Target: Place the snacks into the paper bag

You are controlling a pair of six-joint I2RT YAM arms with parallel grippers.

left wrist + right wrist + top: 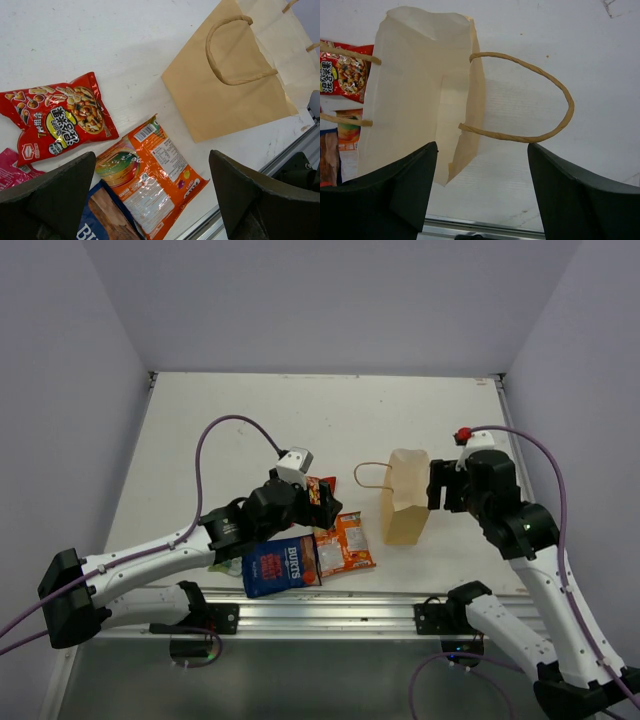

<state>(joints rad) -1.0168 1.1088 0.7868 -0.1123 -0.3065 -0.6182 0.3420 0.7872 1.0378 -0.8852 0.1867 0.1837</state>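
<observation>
Left hand (152, 200) wide above the orange packet (145, 170) — right hand (482, 190) wide before the paper bag (415, 100) mouth

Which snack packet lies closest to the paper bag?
The orange packet: it lies just beside the paper bag, while the red packet and blue Burts bag sit farther away.

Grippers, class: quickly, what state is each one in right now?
Left gripper: open, empty, above the orange packet.
Right gripper: open, empty, facing the paper bag.
</observation>
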